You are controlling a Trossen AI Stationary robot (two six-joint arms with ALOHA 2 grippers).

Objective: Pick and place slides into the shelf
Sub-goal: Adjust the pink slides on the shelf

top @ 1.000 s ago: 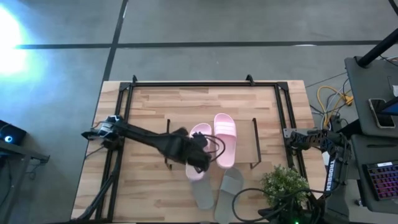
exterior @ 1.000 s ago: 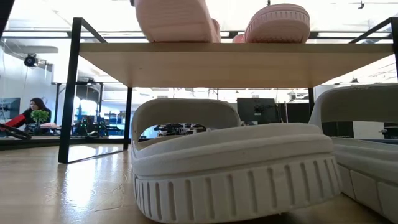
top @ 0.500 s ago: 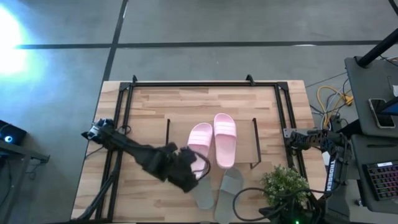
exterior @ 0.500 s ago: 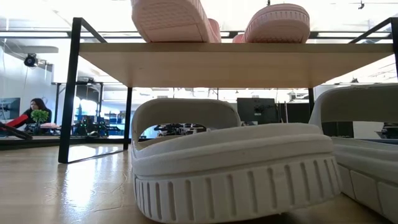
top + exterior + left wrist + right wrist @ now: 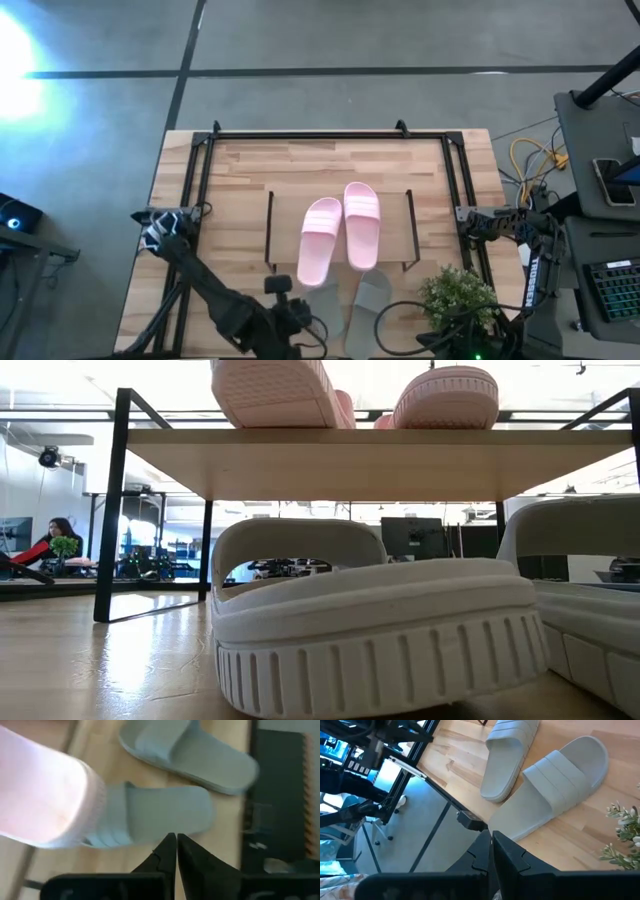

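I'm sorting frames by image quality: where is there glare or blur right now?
High view: a bright glare patch on the floor at left. Left wrist view: the pink slide is overexposed and soft, and the grey-green slides look blurred. Low view: ceiling and windows behind the shelf blow out white.

I assess this as a robotics lab or open-plan workshop. My overhead camera shows a wooden table (image 5: 330, 170) on a polished grey concrete floor (image 5: 350, 40) marked with dark lines. Beside the table are a keyboard (image 5: 612, 290), loose yellow cables (image 5: 528, 158) and dark equipment stands. My table-level camera looks into a large bright hall with monitors (image 5: 415, 537), black racking (image 5: 150, 520) and a seated person (image 5: 45, 542) at a workstation.
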